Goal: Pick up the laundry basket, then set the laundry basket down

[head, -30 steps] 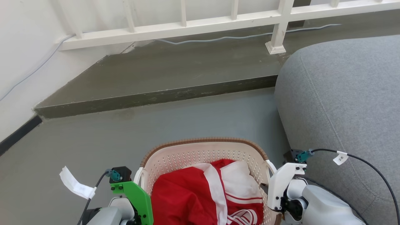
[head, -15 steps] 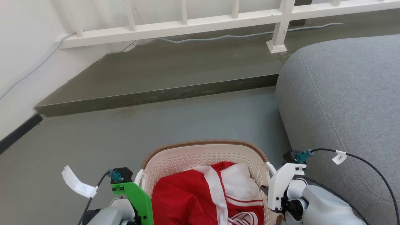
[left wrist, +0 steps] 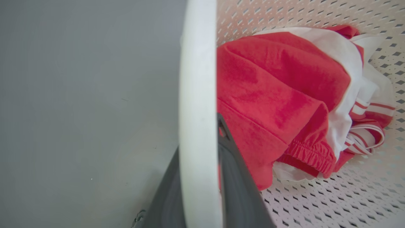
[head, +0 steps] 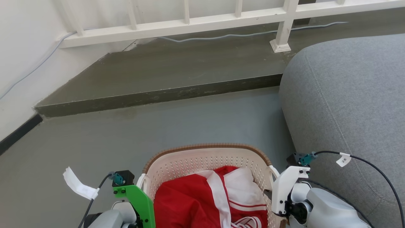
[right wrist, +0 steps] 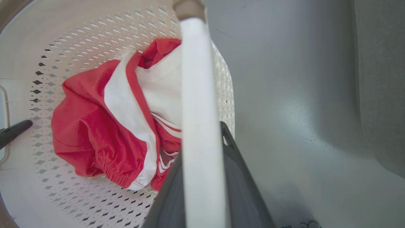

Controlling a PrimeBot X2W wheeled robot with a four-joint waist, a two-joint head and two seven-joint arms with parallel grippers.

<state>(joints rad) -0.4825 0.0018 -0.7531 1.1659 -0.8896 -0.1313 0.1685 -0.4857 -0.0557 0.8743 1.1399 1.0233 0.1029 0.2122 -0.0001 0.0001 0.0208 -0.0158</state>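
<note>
The cream laundry basket with a brown rim sits at the bottom centre of the head view and holds a red and white garment. My left gripper, under its green mount, is shut on the basket's white left handle. A dark finger sits on each side of that bar. My right gripper, under its white mount, is shut on the right handle. I cannot tell whether the basket's base touches the floor.
A grey sofa stands close on the right, beside my right arm. Ahead lies grey floor, then a raised dark step. A white railing and a cable run along it. A white wall closes the left.
The basket and both grippers sit slightly lower in the head view, while the step and railing have shifted slightly up. Both grips on the handles are unchanged.
</note>
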